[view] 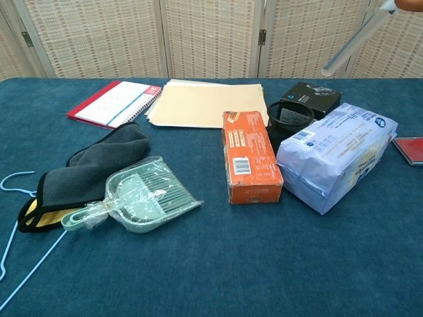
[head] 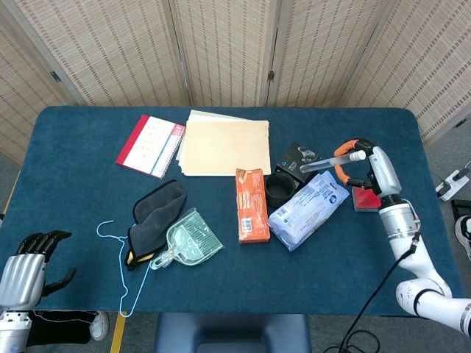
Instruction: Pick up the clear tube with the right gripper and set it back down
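Note:
My right hand [head: 366, 165] holds the clear tube [head: 327, 162] by its capped end, up in the air over the right side of the table. The tube slants down to the left, its free end hanging above the black box [head: 296, 159]. In the chest view only the tube [view: 357, 39] shows at the top right, slanting down toward the black box [view: 310, 97]; the hand is cut off by the frame edge. My left hand [head: 26, 268] hangs off the table's front left corner, its fingers curled and holding nothing.
A white-blue packet [head: 307, 210], a black ring-shaped cup [head: 279, 188] and an orange box [head: 251, 204] lie under and left of the tube. A red card [head: 366, 198] lies below my right hand. Folders [head: 221, 145], notebook [head: 151, 145], cloth [head: 156, 215], dustpan [head: 189, 240] and hanger [head: 121, 265] fill the left.

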